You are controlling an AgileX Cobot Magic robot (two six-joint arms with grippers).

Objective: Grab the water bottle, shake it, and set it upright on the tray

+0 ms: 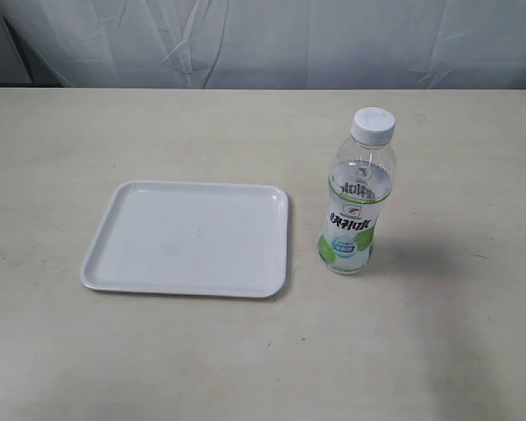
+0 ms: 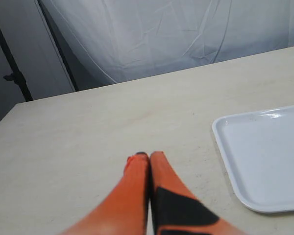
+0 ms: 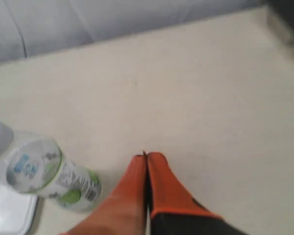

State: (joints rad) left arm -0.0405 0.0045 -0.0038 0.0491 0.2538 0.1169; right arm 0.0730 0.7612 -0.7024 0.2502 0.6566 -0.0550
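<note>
The water bottle (image 1: 358, 202), clear with a white cap and a white-and-green label, stands upright on the table just right of the tray (image 1: 123, 261). The flat white tray holds nothing. Neither arm shows in the exterior view. In the left wrist view my left gripper (image 2: 146, 155) is shut with nothing held, above bare table beside a corner of the tray (image 2: 225, 142). In the right wrist view my right gripper (image 3: 147, 156) is also shut with nothing held, and the water bottle (image 3: 54, 177) stands apart from it, off to one side, next to a corner of the tray (image 3: 10, 215).
A pale beige table (image 1: 245, 351) carries everything. A wrinkled white-grey cloth (image 1: 272, 39) hangs along its far edge. A dark stand (image 2: 12, 73) shows past the table's corner in the left wrist view.
</note>
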